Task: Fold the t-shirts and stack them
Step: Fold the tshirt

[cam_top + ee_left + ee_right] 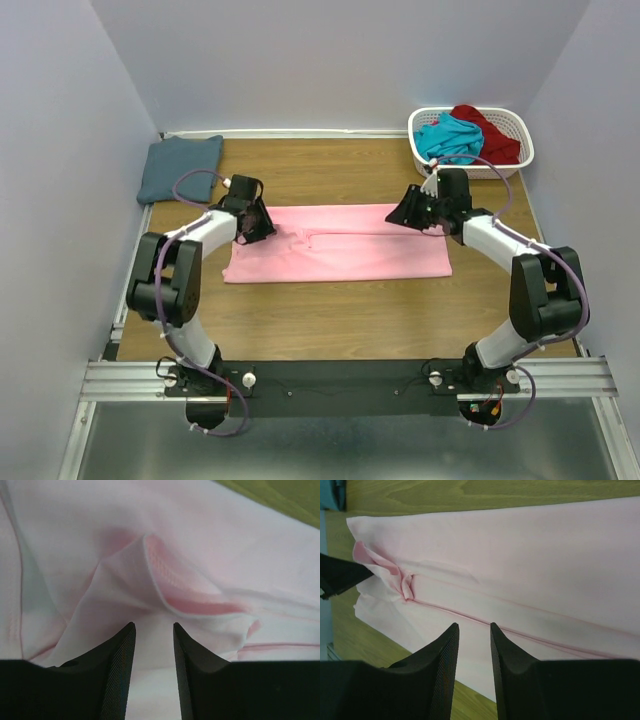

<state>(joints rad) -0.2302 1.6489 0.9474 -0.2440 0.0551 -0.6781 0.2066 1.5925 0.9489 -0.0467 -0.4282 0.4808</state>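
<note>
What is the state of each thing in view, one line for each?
pink t-shirt, flat on the table, folded into a long strip.
blue-grey t-shirt, folded, at the far left corner.
basket, upright, two shirts inside.
teal t-shirt, crumpled in the basket.
dark red t-shirt, crumpled in the basket.
left hand, open over the pink t-shirt, empty.
right hand, open over the pink t-shirt, empty.

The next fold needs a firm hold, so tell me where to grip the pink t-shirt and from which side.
Likely best: pinch the raised pucker at the left end of the pink t-shirt, coming down from above with the left end effector. Elsewhere the cloth lies flat on the table, leaving nothing to pinch.
</note>
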